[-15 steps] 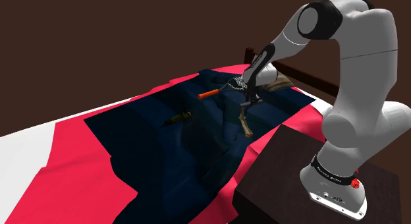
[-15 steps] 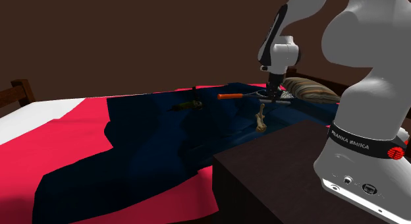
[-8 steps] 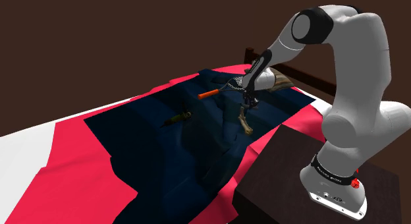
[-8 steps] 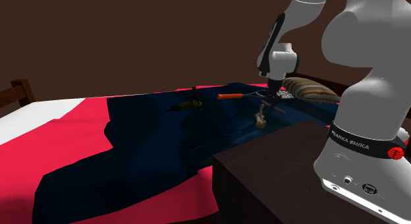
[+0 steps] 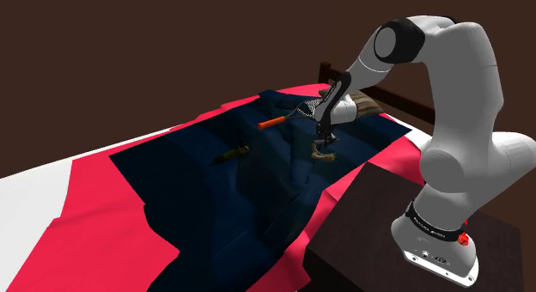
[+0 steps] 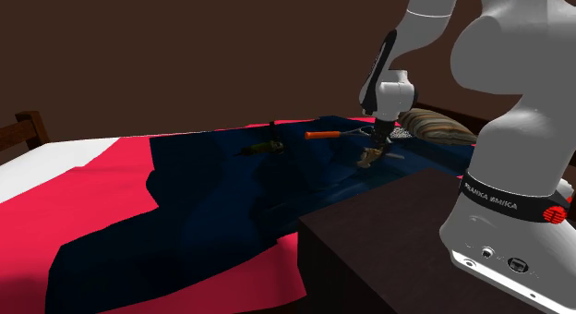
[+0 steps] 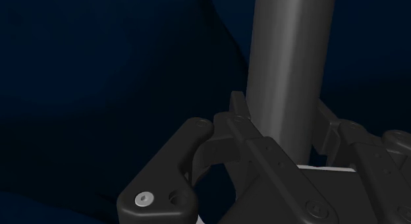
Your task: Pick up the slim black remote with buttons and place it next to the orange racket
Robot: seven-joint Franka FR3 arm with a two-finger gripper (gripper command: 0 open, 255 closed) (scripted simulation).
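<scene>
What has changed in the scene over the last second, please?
The gripper, shut on the remote, has come down beside the racket until it hangs right over the bone. The bone now looks shorter than before, perhaps nudged or partly covered. The racket and the blanket stayed as they were.

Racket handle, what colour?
Racket handle is orange; shows best in the shoulder view.

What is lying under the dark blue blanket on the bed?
A red sheet shows around the edges of the dark blue blanket. Whatever lies under the blanket's folds is covered, so it cannot be seen.
</scene>
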